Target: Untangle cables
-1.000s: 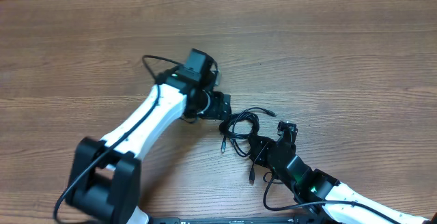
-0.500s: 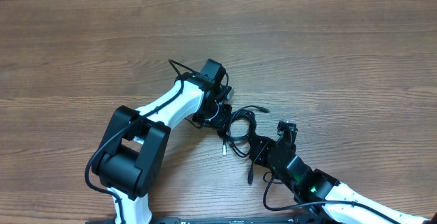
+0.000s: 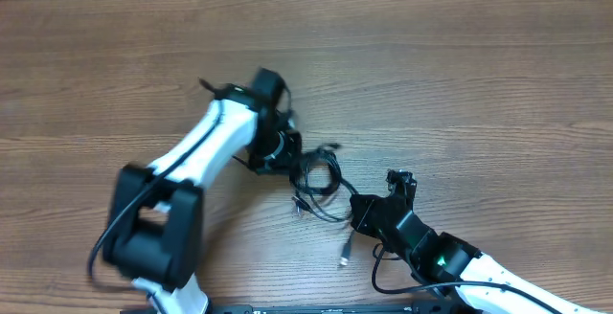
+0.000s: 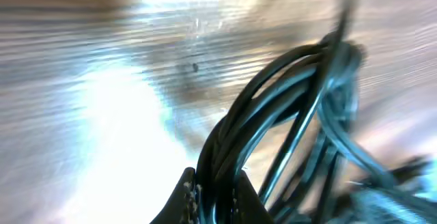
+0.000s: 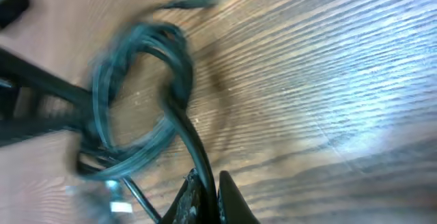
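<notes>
The cables [image 3: 317, 174] are a small black coil on the wooden table between my two grippers, with a silver-ended plug [image 3: 343, 257] trailing toward the front. My left gripper [image 3: 293, 159] is at the coil's left side. In the left wrist view it [image 4: 213, 180] is shut on several strands of the bundle [image 4: 273, 94]. My right gripper [image 3: 357, 211] is at the coil's lower right. In the right wrist view it [image 5: 208, 180] is shut on a single strand that runs up into the blurred loop [image 5: 174, 57].
The wooden table [image 3: 479, 84] spreads around the arms, its far edge near the top of the overhead view. My right arm's own thick wire [image 3: 381, 278] loops beside it. A dark base strip [image 3: 287, 308] lies along the front edge.
My left gripper has shut on the coil and swung left, dragging the cables left with it. The strand to my right gripper has stretched out. The right arm has barely moved.
</notes>
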Available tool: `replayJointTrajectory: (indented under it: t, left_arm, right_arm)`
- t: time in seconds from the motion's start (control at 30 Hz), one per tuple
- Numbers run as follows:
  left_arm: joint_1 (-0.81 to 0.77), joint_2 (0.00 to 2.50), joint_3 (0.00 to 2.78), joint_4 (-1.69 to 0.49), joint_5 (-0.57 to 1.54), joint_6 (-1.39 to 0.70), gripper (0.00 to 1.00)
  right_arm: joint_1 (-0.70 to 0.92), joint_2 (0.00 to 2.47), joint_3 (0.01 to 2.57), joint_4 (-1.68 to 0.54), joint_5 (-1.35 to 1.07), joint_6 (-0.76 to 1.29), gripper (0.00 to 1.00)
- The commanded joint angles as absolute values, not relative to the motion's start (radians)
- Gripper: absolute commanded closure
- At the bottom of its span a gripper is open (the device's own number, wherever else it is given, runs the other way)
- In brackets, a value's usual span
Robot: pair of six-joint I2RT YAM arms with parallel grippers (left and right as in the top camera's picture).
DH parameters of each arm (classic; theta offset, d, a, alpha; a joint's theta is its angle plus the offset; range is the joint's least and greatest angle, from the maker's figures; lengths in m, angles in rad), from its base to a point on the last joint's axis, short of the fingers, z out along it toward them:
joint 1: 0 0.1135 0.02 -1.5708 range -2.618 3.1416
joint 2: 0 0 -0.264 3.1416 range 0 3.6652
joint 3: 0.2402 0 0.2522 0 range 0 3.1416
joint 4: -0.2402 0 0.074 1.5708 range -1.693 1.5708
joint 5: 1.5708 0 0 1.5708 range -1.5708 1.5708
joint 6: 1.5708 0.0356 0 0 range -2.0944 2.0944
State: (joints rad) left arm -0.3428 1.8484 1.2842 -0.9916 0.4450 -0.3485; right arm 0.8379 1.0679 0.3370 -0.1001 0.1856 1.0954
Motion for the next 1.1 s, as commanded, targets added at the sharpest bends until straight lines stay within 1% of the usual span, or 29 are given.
replayJointTrajectory:
  t: [0.0,0.07,0.17,0.23,0.27,0.3,0.37,0.4,0.43,0.53,0.57,0.67,0.73,0.77,0.9,1.07]
  left_arm:
    - [-0.26,1.693,1.335,-0.999,0.528,-0.522,0.96]
    - [-0.237,1.642,1.335,-0.998,0.602,-0.561,0.96]
    - [-0.221,1.584,1.335,-0.999,0.645,-0.648,0.96]
    - [-0.221,1.558,1.335,-0.998,0.647,-0.712,0.96]
    - [-0.221,1.551,1.335,-0.998,0.647,-0.735,0.96]
    - [-0.221,1.543,1.335,-0.998,0.648,-0.76,0.96]
    - [-0.221,1.539,1.335,-0.998,0.648,-0.797,0.96]
    - [-0.221,1.539,1.335,-0.998,0.648,-0.81,0.96]
    - [-0.221,1.539,1.335,-0.998,0.647,-0.817,0.96]
    - [-0.221,1.539,1.335,-0.998,0.647,-0.843,0.96]
    - [-0.221,1.539,1.335,-0.998,0.647,-0.863,0.96]
    - [-0.221,1.539,1.335,-0.998,0.647,-0.96,0.96]
    - [-0.221,1.539,1.335,-0.998,0.647,-1.028,0.95]
    - [-0.221,1.539,1.335,-0.998,0.647,-1.05,0.96]
    - [-0.221,1.539,1.335,-1.034,0.648,-1.139,0.96]
    - [-0.221,1.539,1.335,-1.121,0.647,-1.142,0.96]
  right_arm:
    - [0.814,1.042,0.426,-0.254,0.201,1.092,0.96]
    - [0.796,1.042,0.476,-0.373,0.201,1.091,0.96]
    - [0.771,1.042,0.542,-0.515,0.187,1.09,0.95]
    - [0.761,1.042,0.579,-0.557,0.14,1.05,0.89]
    - [0.759,1.042,0.592,-0.561,0.111,1.016,0.85]
    - [0.759,1.042,0.608,-0.56,0.068,0.981,0.78]
    - [0.759,1.042,0.639,-0.559,-0.011,0.94,0.59]
    - [0.759,1.042,0.657,-0.559,-0.062,0.929,0.47]
    - [0.759,1.042,0.67,-0.559,-0.097,0.93,0.39]
    - [0.759,1.042,0.7,-0.542,-0.227,0.93,0.19]
    - [0.759,1.042,0.708,-0.535,-0.271,0.931,0.15]
    - [0.762,1.042,0.712,-0.483,-0.379,0.973,0.1]
    - [0.771,1.042,0.712,-0.472,-0.38,1.061,0.02]
    - [0.774,1.043,0.712,-0.473,-0.366,1.093,0.02]
    - [0.791,1.045,0.708,-0.474,-0.14,1.25,0.0]
    - [0.79,1.045,0.708,-0.473,0.095,1.404,0.0]
